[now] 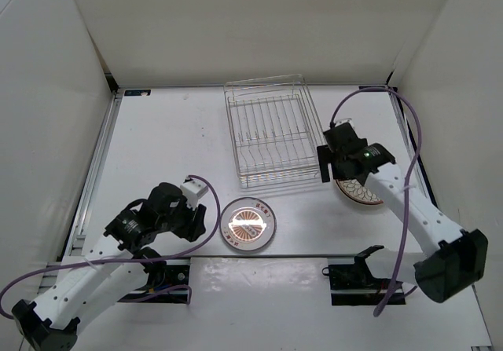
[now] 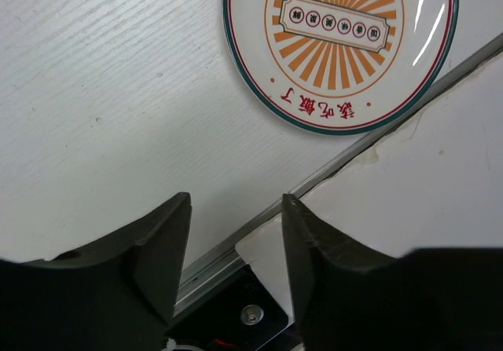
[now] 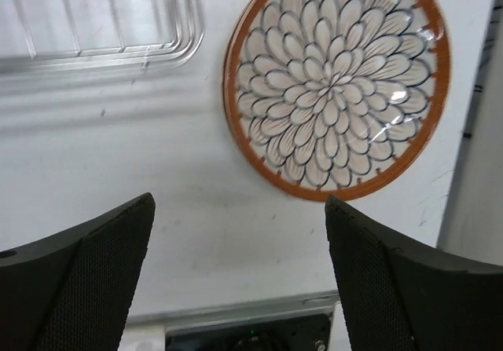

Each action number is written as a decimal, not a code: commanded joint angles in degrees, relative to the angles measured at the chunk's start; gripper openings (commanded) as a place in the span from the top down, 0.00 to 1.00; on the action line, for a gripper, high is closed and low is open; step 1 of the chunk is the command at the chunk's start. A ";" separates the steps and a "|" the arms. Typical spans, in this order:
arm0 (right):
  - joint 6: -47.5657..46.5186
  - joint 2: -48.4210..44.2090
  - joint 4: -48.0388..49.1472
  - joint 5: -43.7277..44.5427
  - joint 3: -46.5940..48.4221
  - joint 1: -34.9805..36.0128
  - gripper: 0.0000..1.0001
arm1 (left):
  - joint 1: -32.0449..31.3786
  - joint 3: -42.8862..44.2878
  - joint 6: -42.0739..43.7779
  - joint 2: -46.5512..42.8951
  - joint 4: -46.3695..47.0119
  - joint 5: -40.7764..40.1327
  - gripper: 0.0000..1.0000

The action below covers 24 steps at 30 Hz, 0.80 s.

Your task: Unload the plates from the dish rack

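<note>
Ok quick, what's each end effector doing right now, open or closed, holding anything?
Left end effector: open, holding nothing.
Right end effector: open, holding nothing.

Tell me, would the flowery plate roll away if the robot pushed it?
Probably not: the petal-pattern plate lies flat on the white table, so it would likely slide instead. Its surface shows shiny glare, so it may be slippery to grip. It looks stiff and glazed, perhaps ceramic, so it might chip if dropped.
</note>
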 commanded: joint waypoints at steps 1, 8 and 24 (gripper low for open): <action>0.78 -7.06 -5.93 -9.58 -0.49 -0.01 0.10 | 0.21 0.10 -0.69 0.48 -0.08 -0.65 0.30; 1.57 -20.61 -15.07 -17.23 -2.41 -0.10 0.10 | 0.29 0.63 -2.88 1.97 -1.31 -10.57 0.01; 0.17 -35.04 -19.74 -16.79 -4.71 -0.19 0.10 | 6.36 -0.16 -6.23 8.49 -1.32 -25.96 0.01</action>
